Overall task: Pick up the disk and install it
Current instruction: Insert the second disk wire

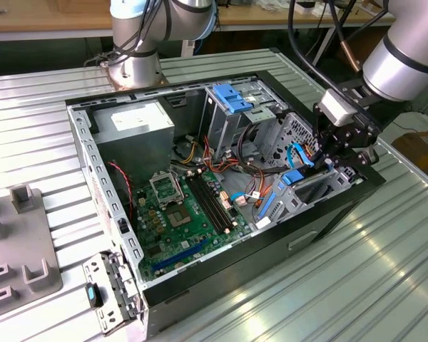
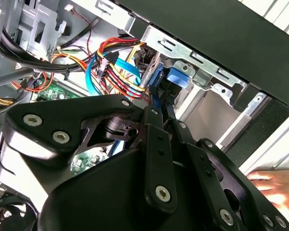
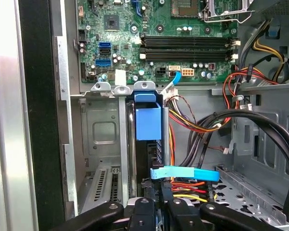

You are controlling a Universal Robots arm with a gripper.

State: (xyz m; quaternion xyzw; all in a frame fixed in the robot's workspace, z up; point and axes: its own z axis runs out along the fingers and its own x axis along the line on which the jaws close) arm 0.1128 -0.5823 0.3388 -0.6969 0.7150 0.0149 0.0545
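Fingers [image 3: 155, 188] of the one gripper [image 3: 161, 185] stand close together, pinched on the near edge of the one disk [image 3: 148, 120]. The disk stands on edge in a bay slot at the front of the case [image 1: 271, 246], its blue carrier tab facing the board. In the second wrist view the gripper [image 2: 159, 108] meets the same blue rail, and one hand [image 2: 274, 185] rests outside the case wall. One pale blue flat cable [image 3: 183, 173] crosses just beside the fingers, over red, yellow and orange wires. Further on lies one board [image 3: 135, 29] with four black memory slots [image 3: 188, 47] and two blue ports [image 3: 104, 54]. In the exterior view, one blue bracket [image 1: 232, 100] tops the far bay, and one grey supply box [image 1: 132, 125] carries a white label whose print cannot be read.
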